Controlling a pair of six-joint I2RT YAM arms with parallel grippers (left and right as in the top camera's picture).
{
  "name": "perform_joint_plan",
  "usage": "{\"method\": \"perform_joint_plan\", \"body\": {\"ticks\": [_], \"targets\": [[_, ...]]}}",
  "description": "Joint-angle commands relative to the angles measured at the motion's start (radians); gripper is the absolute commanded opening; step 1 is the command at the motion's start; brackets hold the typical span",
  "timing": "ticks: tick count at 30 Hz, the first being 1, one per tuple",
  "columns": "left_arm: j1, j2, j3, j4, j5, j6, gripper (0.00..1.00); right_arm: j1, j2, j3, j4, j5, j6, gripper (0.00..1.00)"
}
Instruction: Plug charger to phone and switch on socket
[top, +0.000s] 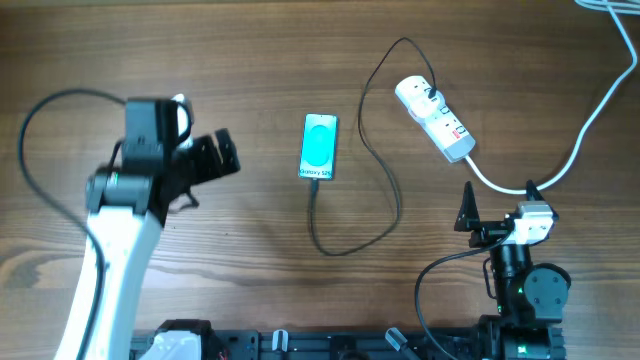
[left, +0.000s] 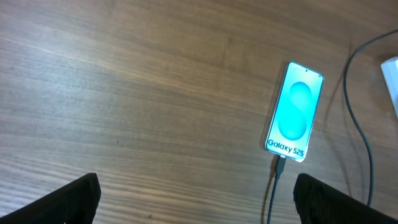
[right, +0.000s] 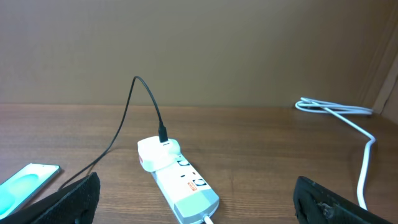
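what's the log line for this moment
left gripper: open, left of phone | right gripper: open, near socket | charger: tip at phone's bottom edge, looks plugged | socket switch: cannot tell

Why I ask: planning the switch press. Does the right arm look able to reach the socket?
Likely yes: the open right pincer faces the nearby socket, with only its white cord between them.

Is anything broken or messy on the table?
Nothing looks broken or spilled. The teal-screened phone lies flat, the thin black charger cable loops loosely from it to the white power strip, which sits slanted.
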Motion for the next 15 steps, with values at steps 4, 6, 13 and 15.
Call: {"method": "perform_joint_plan", "body": {"ticks": [4, 6, 13, 15], "targets": [[0.043, -0.321, -0.201, 0.054, -0.009, 0.005, 1.00, 0.005, -0.010, -0.001, 0.001, 0.012, 0.016, 0.99], [0.045, -0.431, -0.238, 0.039, -0.009, 0.005, 1.00, 0.005, -0.010, -0.001, 0.001, 0.012, 0.016, 1.00], [0.045, -0.671, -0.250, -0.032, -0.010, 0.006, 1.00, 0.005, -0.010, -0.001, 0.001, 0.012, 0.016, 1.00], [0.045, -0.720, -0.250, -0.032, -0.004, 0.046, 1.00, 0.005, -0.010, -0.001, 0.001, 0.011, 0.016, 1.00]]}}
